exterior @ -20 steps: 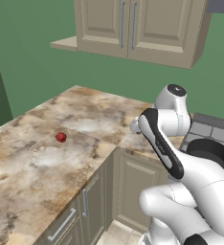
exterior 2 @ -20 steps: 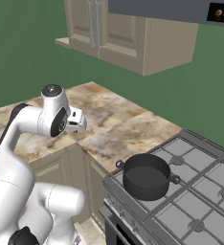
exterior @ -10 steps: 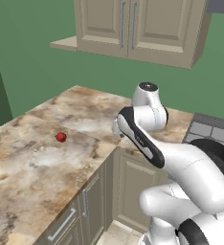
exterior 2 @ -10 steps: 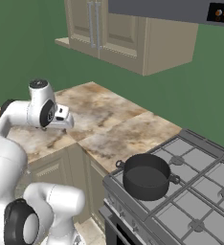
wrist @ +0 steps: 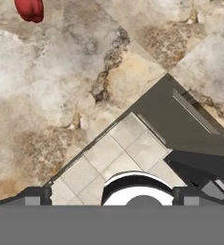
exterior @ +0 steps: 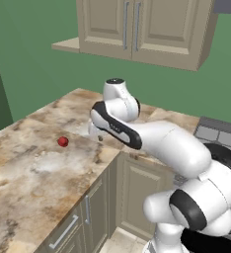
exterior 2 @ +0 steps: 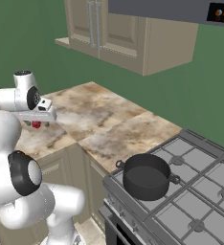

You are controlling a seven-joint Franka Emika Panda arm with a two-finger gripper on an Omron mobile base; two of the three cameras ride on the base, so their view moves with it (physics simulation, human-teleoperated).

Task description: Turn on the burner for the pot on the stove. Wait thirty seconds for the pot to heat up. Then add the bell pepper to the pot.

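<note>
In the left base view we see the bell pepper (exterior: 63, 142) at the left middle of the frame, a small red shape lying on the marbled counter (exterior: 33, 173), with the gripper (exterior: 95, 134) hanging above the counter edge to its right, apart from it. From the hand view the pepper sits at the top left corner, and the two finger tips (wrist: 35, 196) stand wide apart at the bottom with nothing between them — the jaws are open and empty over the counter's corner and the tiled floor (wrist: 109, 158) below. In the right base view the pot (exterior 2: 146, 176) stands at lower centre on the front left grate of the stove (exterior 2: 200, 191), well away from the pepper, which peeks out red beneath the hand at the left edge.
</note>
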